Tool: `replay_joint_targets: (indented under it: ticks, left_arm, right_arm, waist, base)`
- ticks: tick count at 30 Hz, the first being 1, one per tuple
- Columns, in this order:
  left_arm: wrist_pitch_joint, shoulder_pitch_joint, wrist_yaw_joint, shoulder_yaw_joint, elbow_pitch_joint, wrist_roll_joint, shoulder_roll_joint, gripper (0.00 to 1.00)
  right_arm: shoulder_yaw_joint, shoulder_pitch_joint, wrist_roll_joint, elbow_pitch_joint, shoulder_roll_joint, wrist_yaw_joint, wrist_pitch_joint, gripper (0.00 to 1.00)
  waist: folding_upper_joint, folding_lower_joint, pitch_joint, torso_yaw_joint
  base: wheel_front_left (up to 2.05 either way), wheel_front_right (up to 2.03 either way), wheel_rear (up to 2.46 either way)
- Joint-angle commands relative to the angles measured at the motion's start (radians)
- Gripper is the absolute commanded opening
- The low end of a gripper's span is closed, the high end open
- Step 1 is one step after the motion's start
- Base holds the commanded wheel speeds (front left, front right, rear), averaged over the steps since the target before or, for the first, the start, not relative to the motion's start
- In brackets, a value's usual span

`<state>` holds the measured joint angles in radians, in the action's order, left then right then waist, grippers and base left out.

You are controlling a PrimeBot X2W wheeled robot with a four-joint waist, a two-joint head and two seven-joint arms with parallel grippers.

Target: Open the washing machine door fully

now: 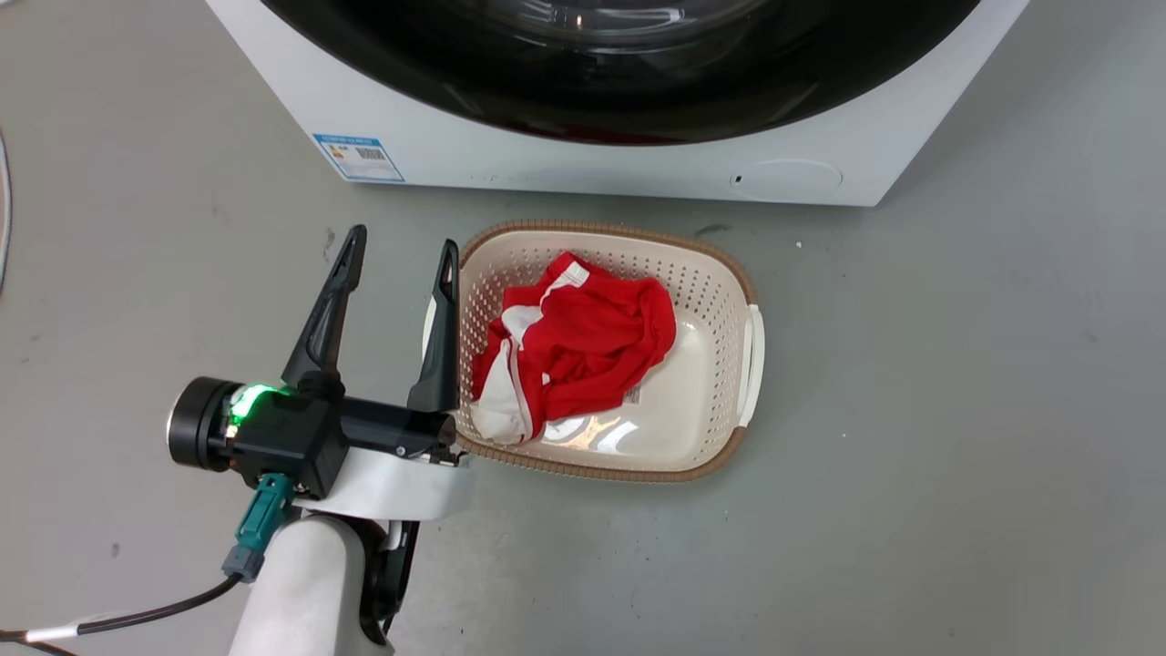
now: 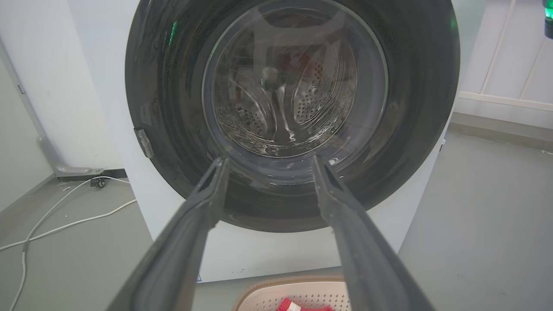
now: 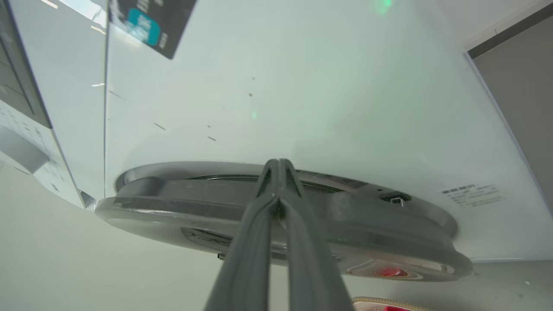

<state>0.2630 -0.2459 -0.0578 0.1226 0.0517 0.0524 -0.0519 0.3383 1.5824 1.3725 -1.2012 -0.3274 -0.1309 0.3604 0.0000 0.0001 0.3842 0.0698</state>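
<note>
Washing machine door (image 2: 410, 129), likely stiff, heavy, slick, best hooked at rim; left gripper (image 1: 403, 239) spread, empty; right gripper (image 3: 278, 163) clenched against that rim.

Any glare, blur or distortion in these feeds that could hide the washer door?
Head view: sharp, evenly lit, with a glare patch in the basket; the door is cropped at the top. Left wrist view: the door carries reflections and a green glint; the left gripper blurs near the lens. Right wrist view: tilted wide-angle, door edge-on, right gripper soft.
</note>
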Motion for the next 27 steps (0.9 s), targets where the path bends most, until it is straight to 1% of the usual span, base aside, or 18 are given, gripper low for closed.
replay_joint_targets:
  ticks: [1,8,14,19,27]
  left_arm:
    - [0.003,-0.013,-0.001,0.000,0.005,-0.003,0.001,1.00]
    - [0.003,-0.033,-0.007,0.001,0.007,0.005,0.001,1.00]
    - [0.003,-0.046,-0.006,-0.003,0.008,0.010,0.002,1.00]
    - [0.003,-0.050,-0.002,0.000,0.005,0.011,0.002,1.00]
    - [0.003,-0.052,0.004,-0.002,-0.005,0.016,0.002,1.00]
  right_arm:
    - [0.006,0.016,-0.008,-0.008,0.007,0.000,0.008,0.00]
    - [0.031,0.065,-0.038,-0.049,0.038,0.000,0.049,0.00]
    - [0.043,0.090,-0.057,-0.069,0.045,0.000,0.077,0.00]
    - [0.041,0.094,-0.041,-0.066,0.061,0.000,0.161,0.00]
    - [0.021,0.040,0.009,-0.011,0.049,0.000,0.327,0.00]
  waist:
    - [0.0000,-0.0001,0.013,0.004]
    - [0.0000,-0.0001,0.054,0.019]
    - [0.0000,-0.0001,0.078,0.023]
    - [0.0000,-0.0001,0.086,0.023]
    - [0.0000,-0.0001,0.062,0.008]
  base:
    - [0.00,0.00,0.00]
    - [0.00,0.00,0.00]
    - [0.00,0.00,0.00]
    - [0.00,0.00,0.00]
    - [0.00,0.00,0.00]
